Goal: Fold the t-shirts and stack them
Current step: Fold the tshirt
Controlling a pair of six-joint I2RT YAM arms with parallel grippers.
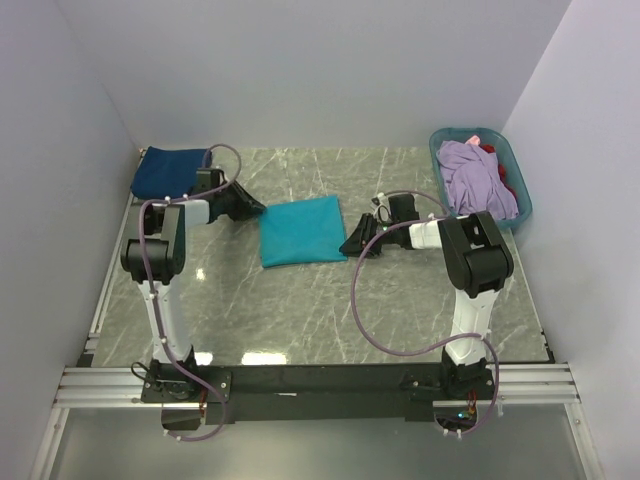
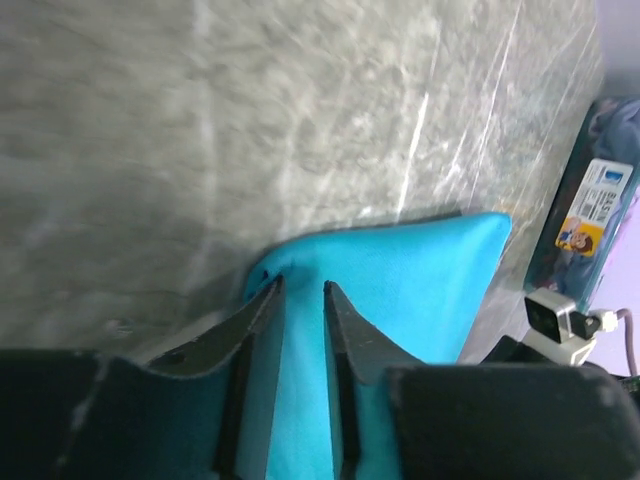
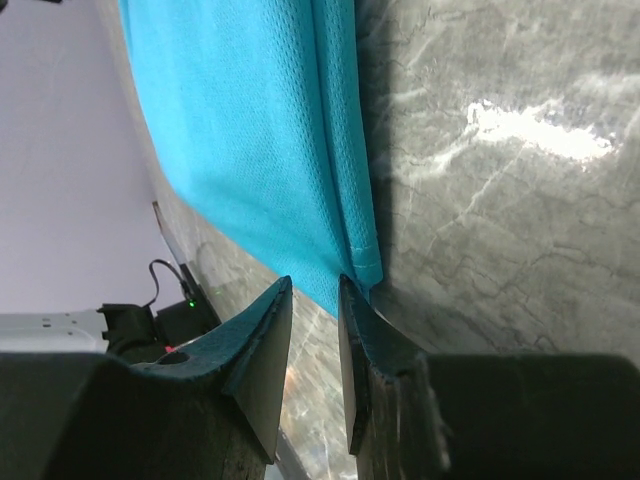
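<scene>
- Grippers first: your left gripper (image 1: 257, 210) sits at the far-left corner of the teal t-shirt (image 1: 300, 232). Its fingers (image 2: 262, 325) stand only a sliver apart, with flat cloth showing through the gap.
- Your right gripper (image 1: 352, 244) sits at the shirt's near-right corner. Its fingers (image 3: 268, 340) leave a similar narrow slot and hold nothing you can see.
- From the right wrist view, the hemmed corner lies just beside one fingertip. Whether the tip actually touches the cloth is hard to tell at that angle.
- The teal t-shirt lies folded into a rough square, flat on the marble table (image 1: 420, 310) between the two arms.
- The navy t-shirt (image 1: 166, 170) lies folded at the far-left corner of the table, just behind your left arm.
- The lavender t-shirt (image 1: 472, 178) is heaped in the laundry basket (image 1: 438, 158) at the far right, with a red t-shirt (image 1: 511, 184) showing beside it.
</scene>
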